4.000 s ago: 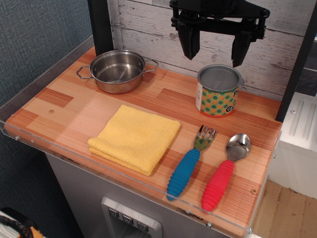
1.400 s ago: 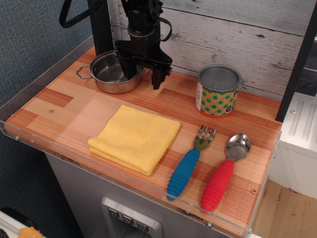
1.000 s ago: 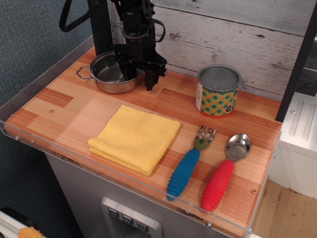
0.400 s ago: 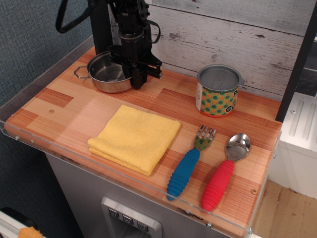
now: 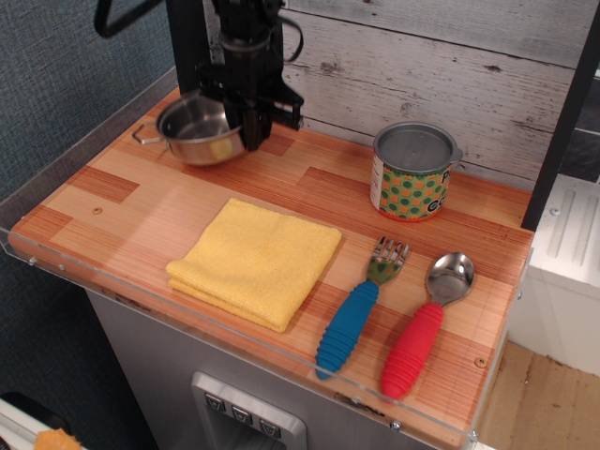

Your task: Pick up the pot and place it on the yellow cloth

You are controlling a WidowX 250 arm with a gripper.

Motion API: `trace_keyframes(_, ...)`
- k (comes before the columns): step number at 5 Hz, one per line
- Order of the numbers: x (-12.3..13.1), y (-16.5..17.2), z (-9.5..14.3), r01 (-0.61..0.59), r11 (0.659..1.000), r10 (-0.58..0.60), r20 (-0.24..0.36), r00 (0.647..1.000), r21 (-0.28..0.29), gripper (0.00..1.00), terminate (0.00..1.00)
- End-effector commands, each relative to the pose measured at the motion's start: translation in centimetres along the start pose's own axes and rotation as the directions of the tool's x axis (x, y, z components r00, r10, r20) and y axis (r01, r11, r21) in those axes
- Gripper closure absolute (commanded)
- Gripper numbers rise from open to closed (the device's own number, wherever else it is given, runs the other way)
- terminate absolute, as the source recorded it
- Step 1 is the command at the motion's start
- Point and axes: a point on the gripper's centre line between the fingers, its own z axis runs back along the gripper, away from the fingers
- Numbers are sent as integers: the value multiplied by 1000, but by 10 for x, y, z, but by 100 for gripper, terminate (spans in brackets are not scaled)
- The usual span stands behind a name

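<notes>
The shiny steel pot (image 5: 195, 131) hangs a little above the wooden counter at the back left, tilted, with one wire handle pointing left. My black gripper (image 5: 251, 124) is shut on the pot's right rim and holds it up. The yellow cloth (image 5: 255, 262) lies flat on the counter in front of the pot, to the lower right of it, with nothing on it.
A can with a green-and-orange dotted label (image 5: 414, 172) stands at the back right. A blue-handled fork (image 5: 354, 310) and a red-handled spoon (image 5: 424, 326) lie at the front right. A clear rim (image 5: 234, 339) runs along the counter's front edge. A white plank wall stands behind.
My gripper came down from above the can to the pot's right rim, closed on it, and has now lifted the pot off the counter, tilted and shifted slightly left.
</notes>
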Motion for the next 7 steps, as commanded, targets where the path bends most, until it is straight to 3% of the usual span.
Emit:
trace_keyframes(1, -3, -15, 44, 25, 998, -27, 51, 998, 55, 100, 0)
trace_keyframes(3, -33, -50, 55, -10, 999, 8, 58, 998, 32, 100, 0)
trace_keyframes(4, -48, -65, 57, -2, 999, 0, 46, 999, 47, 100, 0)
trace_keyframes(6, -62, -88, 41, -14, 998, 13, 14, 1000, 64, 100, 0)
trace_keyframes(7, -63, -100, 34, -6, 999, 5, 26, 1000, 44, 100, 0)
